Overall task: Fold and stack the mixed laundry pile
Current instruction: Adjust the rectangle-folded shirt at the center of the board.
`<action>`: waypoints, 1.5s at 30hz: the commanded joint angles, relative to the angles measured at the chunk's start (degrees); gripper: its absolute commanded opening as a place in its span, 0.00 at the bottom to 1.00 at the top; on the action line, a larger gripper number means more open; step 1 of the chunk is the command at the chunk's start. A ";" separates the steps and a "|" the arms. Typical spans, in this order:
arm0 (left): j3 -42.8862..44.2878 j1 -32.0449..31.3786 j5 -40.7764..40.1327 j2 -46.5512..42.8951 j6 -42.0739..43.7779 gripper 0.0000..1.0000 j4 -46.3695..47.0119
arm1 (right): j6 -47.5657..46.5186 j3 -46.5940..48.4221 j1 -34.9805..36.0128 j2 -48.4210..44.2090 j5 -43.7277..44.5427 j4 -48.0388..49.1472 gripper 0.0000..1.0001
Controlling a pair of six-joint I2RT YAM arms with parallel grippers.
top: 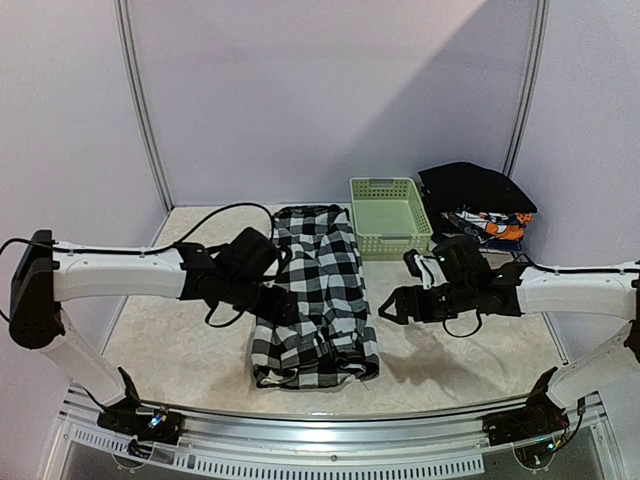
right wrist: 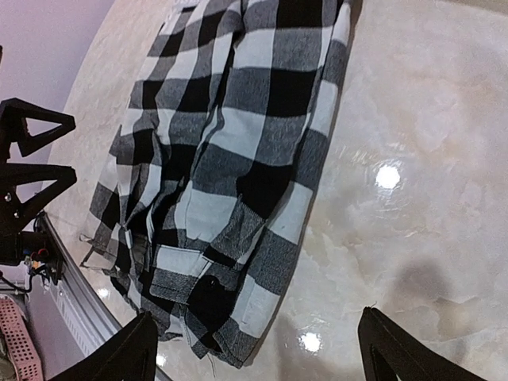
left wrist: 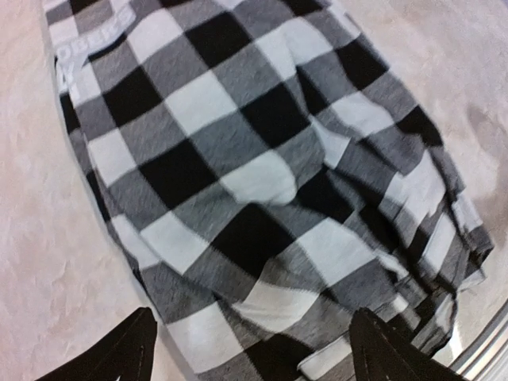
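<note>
The black-and-white checked shirt (top: 315,295) lies lengthwise in the middle of the table, its near end bunched and partly folded. My left gripper (top: 287,306) hovers at its left edge, open, with nothing between its fingers; in the left wrist view this gripper (left wrist: 254,349) hangs just above the checked cloth (left wrist: 238,159), white lettering (left wrist: 91,44) at the far corner. My right gripper (top: 385,305) is open beside the shirt's right edge, over bare table (right wrist: 413,198), apart from the shirt (right wrist: 238,159). A black cloth (top: 475,185) lies on orange-blue-white printed pieces (top: 497,226) at back right.
A pale green slotted basket (top: 390,215) stands at the back, between the shirt's far end and the back-right pile. Grey walls close the back and sides. A metal rail (top: 330,415) runs along the near table edge (right wrist: 71,262).
</note>
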 commanded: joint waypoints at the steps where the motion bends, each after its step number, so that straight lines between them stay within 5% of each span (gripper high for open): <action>1: -5.84 -1.64 -0.65 -5.07 -1.08 0.83 -1.18 | 2.87 -0.31 0.94 5.25 -5.86 5.36 0.89; 13: -4.94 -5.34 2.97 2.24 -6.01 0.59 -2.64 | 5.39 0.44 3.59 16.11 -7.51 9.98 0.83; 32: -5.32 -8.06 9.85 9.52 -9.31 0.52 -0.16 | 4.98 0.37 3.91 19.29 -6.95 9.98 0.82; 37: -4.21 -8.95 9.85 9.57 -9.76 0.23 0.29 | 4.66 0.56 3.93 20.13 -7.13 9.97 0.81; 45: -1.24 -9.81 4.77 7.23 -9.79 0.07 -3.93 | 4.26 0.24 3.91 20.63 -6.69 10.02 0.81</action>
